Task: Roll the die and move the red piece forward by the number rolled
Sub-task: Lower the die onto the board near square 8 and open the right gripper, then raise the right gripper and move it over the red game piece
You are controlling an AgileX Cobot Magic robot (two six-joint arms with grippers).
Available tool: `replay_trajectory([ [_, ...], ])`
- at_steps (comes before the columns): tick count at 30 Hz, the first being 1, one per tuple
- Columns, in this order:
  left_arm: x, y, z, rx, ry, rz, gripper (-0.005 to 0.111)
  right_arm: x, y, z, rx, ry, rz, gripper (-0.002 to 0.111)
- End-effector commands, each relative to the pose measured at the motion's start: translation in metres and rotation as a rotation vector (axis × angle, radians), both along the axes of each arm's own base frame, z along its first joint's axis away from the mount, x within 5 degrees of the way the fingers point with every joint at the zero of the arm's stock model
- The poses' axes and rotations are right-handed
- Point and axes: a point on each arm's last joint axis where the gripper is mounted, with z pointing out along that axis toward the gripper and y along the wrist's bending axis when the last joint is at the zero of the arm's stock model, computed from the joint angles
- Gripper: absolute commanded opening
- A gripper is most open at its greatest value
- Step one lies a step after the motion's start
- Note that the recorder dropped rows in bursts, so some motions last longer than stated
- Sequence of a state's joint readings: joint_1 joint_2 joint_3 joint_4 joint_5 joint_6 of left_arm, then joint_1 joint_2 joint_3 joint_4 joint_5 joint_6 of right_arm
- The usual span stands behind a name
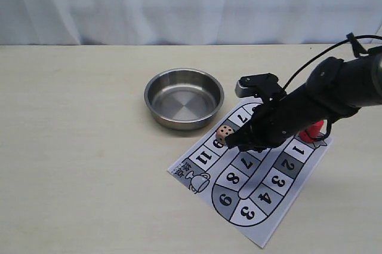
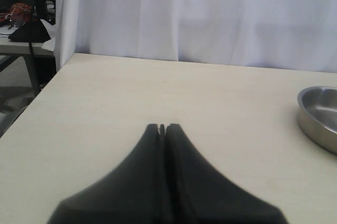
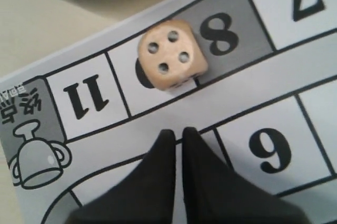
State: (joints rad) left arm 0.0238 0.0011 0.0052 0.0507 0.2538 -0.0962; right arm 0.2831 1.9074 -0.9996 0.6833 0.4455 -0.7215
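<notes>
The die [image 1: 225,134] lies on the paper game board [image 1: 243,185], by the squares nearest the steel bowl. In the right wrist view the die [image 3: 171,55] shows four dots on top and covers the number between squares 11 and 8. My right gripper [image 1: 230,144] hovers low just beside it, fingers together [image 3: 179,132] with nothing between them. The red piece [image 1: 313,129] stands by square 1, partly hidden behind the right arm. My left gripper [image 2: 162,127] is shut over bare table and does not show in the exterior view.
A steel bowl [image 1: 184,97] stands empty just beyond the board; its rim [image 2: 316,113] shows in the left wrist view. The board [image 3: 237,84] lies at an angle on the pale table [image 1: 77,146]. A white curtain hangs behind the table.
</notes>
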Motion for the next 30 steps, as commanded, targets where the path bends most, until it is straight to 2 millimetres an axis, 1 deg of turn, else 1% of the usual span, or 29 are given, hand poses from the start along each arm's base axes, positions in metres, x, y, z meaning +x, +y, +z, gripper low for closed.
replay_trajectory([
  [1,0.000,0.000,0.003,-0.006,-0.018,0.000,0.000,0.002,0.012,0.000,-0.078,0.019,-0.007,0.004],
  [5,0.000,0.000,0.003,-0.004,-0.018,0.000,0.000,0.004,0.026,0.005,-0.145,0.020,-0.002,0.004],
  [7,0.000,0.000,0.003,-0.004,-0.018,0.000,0.000,0.004,0.030,0.007,-0.179,0.037,-0.019,0.004],
  [10,0.000,0.000,0.003,-0.004,-0.018,0.000,0.000,0.005,0.029,0.005,-0.227,0.035,-0.026,0.004],
  [17,0.000,0.000,0.003,-0.005,-0.018,0.000,0.000,0.009,0.031,0.006,-0.213,-0.008,-0.025,0.004],
  [26,0.000,0.000,0.003,-0.008,-0.018,0.000,0.000,0.008,0.031,0.007,-0.216,0.000,-0.024,0.004],
  [30,0.000,0.000,0.003,-0.008,-0.018,0.000,0.000,0.004,0.029,0.015,-0.221,0.015,-0.020,0.004],
])
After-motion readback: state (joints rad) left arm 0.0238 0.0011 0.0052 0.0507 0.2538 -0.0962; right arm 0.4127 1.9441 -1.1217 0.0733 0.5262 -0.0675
